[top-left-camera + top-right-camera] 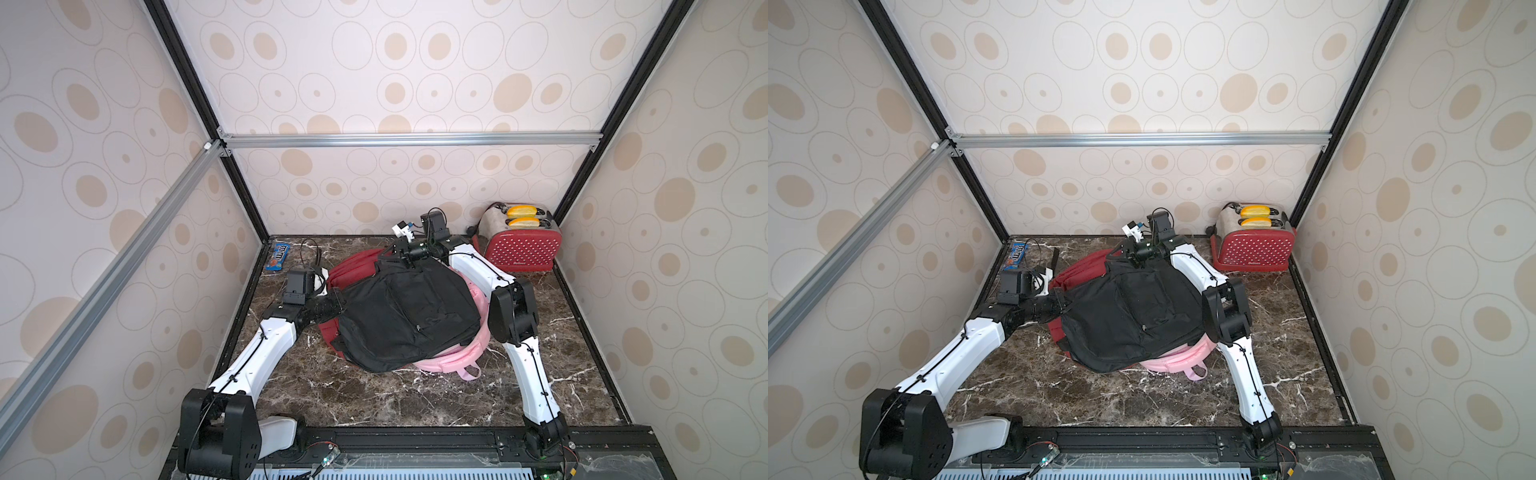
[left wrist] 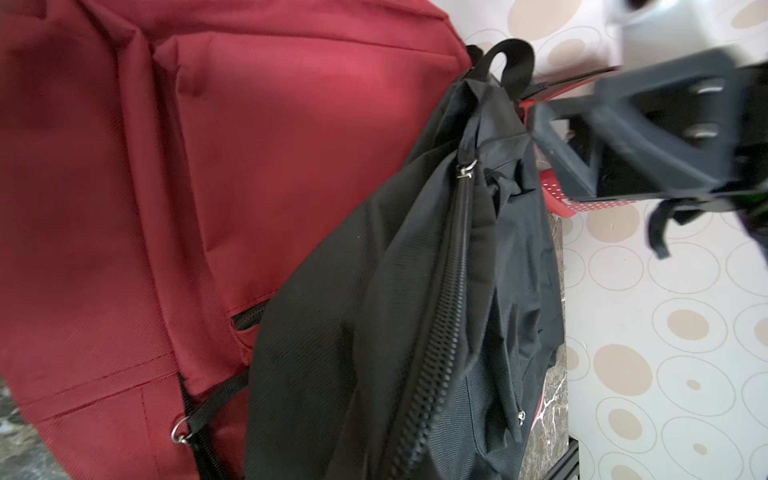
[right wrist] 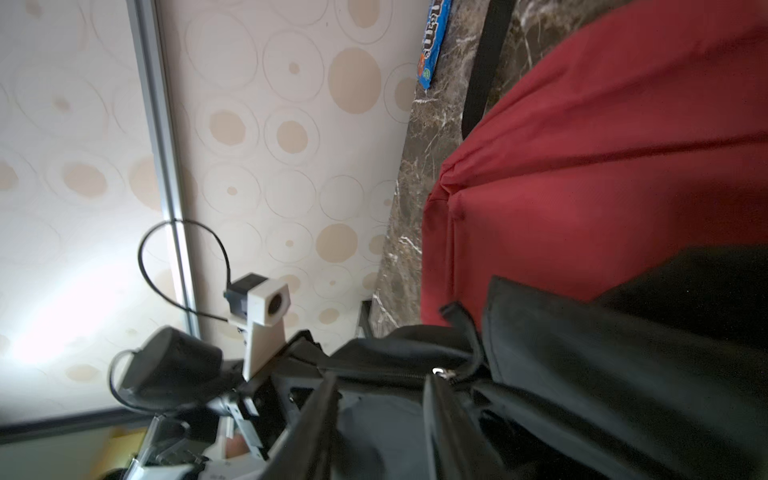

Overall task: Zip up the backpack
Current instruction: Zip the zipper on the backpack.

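My right gripper (image 3: 380,382) has its jaws apart at the far top end of the black fabric backpack (image 1: 407,316). The small silver zipper slider (image 3: 441,371) lies just off one fingertip (image 3: 432,386), and nothing is pinched between the pads. In a top view this right gripper (image 1: 386,255) hangs over the backpack's carry-handle end.

My left gripper (image 1: 332,301) is closed and pressed into the black backpack's left edge. Black on black hides whether any cloth sits between the jaws, so I cannot tell.

In the left wrist view, the black coil zipper (image 2: 440,299) runs along the backpack's side up to the slider (image 2: 465,170), and that stretch looks meshed. The black webbing loop handle (image 2: 509,62) stands just past the slider.

The black backpack lies flat in the middle of the brown marble tabletop (image 1: 374,399), on top of two other bags. A dark red fabric backpack (image 1: 357,266) shows from under its far left side. A pale pink backpack (image 1: 449,361) shows from under its near right side. Beyond its far right corner stands a red, white-dotted toaster (image 1: 519,249) with two yellow pieces (image 1: 523,212) in the slots. Well off its far left corner lies a blue candy packet (image 1: 278,257).
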Controlling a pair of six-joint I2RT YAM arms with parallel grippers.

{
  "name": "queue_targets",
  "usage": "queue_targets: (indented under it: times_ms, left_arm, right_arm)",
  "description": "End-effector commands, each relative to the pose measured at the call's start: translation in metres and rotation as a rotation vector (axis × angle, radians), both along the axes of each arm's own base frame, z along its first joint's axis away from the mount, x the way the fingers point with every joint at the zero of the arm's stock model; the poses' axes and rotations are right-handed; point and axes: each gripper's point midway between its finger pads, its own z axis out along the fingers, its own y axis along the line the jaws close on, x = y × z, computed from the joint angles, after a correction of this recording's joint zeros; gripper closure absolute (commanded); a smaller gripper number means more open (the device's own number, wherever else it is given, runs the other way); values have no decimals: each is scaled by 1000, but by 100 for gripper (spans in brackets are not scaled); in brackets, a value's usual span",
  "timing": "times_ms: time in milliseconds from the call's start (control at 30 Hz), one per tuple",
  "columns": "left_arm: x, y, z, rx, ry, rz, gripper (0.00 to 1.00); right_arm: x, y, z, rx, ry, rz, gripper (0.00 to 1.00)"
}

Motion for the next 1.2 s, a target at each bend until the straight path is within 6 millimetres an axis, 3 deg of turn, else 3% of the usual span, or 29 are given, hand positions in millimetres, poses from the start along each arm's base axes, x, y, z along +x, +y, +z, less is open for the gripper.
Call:
queue_targets:
  times_ms: [0,67,133,233,333,400,500,567,633,767,967,1067,1167]
  left_arm:
    - [5,8,0,-9,14,46,100]
    - [9,11,-4,-20,39,61,100]
    - [13,16,-6,-21,50,87,100]
    - [19,26,-4,-32,54,136,99]
    - [20,32,-2,-18,54,165,89]
    - [18,34,-2,-9,56,177,60]
    - [14,35,8,0,22,165,28]
    - [4,39,19,39,-7,158,10]
    - [-14,46,25,96,5,156,1]
    - [-50,47,31,102,18,150,1]
    - [-91,21,10,29,86,103,1]
    - [-100,8,-2,35,113,81,1]
    - [-94,-1,-9,32,102,68,1]
  right_arm:
    - [-12,-19,82,81,-229,-17,50]
    - [-20,-32,96,58,-296,-62,48]
    - [-27,-52,97,-33,-357,-111,48]
    - [-41,-94,74,-269,-449,-200,48]
    - [-54,-150,51,-500,-516,-315,48]
    - [-69,-187,31,-631,-528,-369,48]
    - [-93,-222,11,-686,-501,-413,48]
    - [-108,-241,-2,-729,-484,-438,48]
    - [-121,-254,-13,-745,-463,-447,48]
    - [-141,-273,-26,-756,-437,-487,48]
    - [-156,-285,-35,-762,-428,-514,48]
    - [-160,-289,-36,-768,-426,-516,48]
    - [-162,-293,-36,-772,-433,-530,47]
